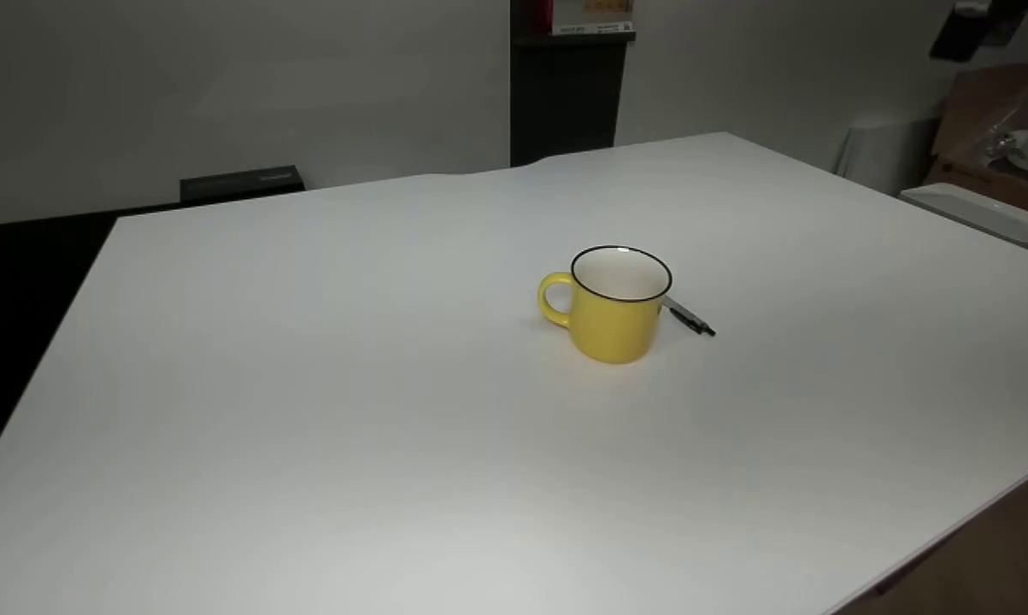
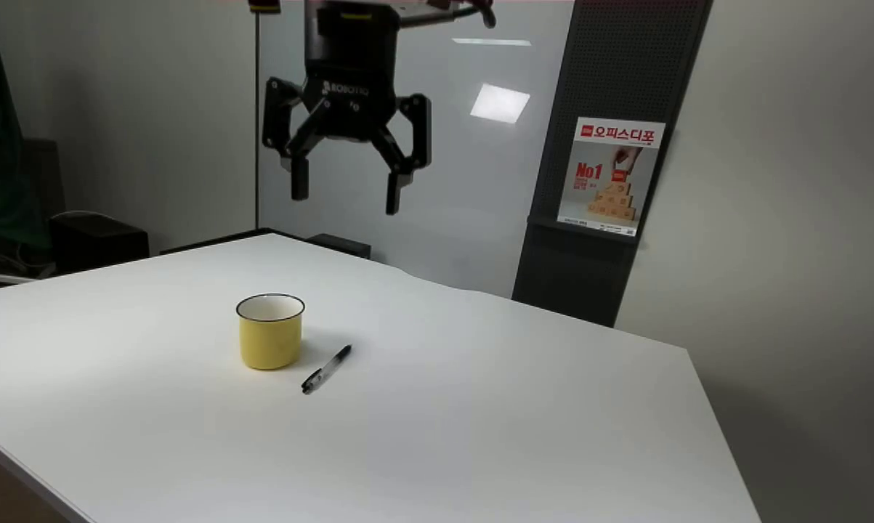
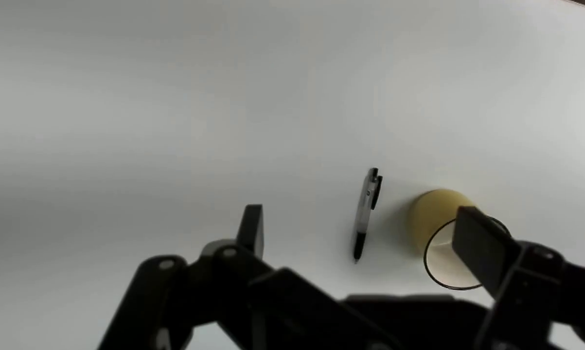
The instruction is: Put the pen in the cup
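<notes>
The pen lies flat on the white table, a thin stick with a clear barrel and black ends. It shows in both exterior views (image 1: 691, 320) (image 2: 326, 370) and whole in the wrist view (image 3: 363, 214). The yellow cup (image 1: 612, 329) stands upright beside the pen, apart from it, with a dark rim and white inside. It also shows in an exterior view (image 2: 269, 345) and in the wrist view (image 3: 431, 209), partly hidden by a finger. My gripper (image 2: 346, 200) is open and empty, high above the table. In the wrist view the gripper (image 3: 360, 211) has its fingers either side of the pen.
The white table (image 1: 351, 410) has its far edge near a wall and a dark stand with a poster (image 2: 611, 178). A black box (image 1: 242, 184) sits behind the table. A cardboard box (image 1: 1005, 162) and a white tray-like thing (image 1: 983, 213) stand beyond the table's edge.
</notes>
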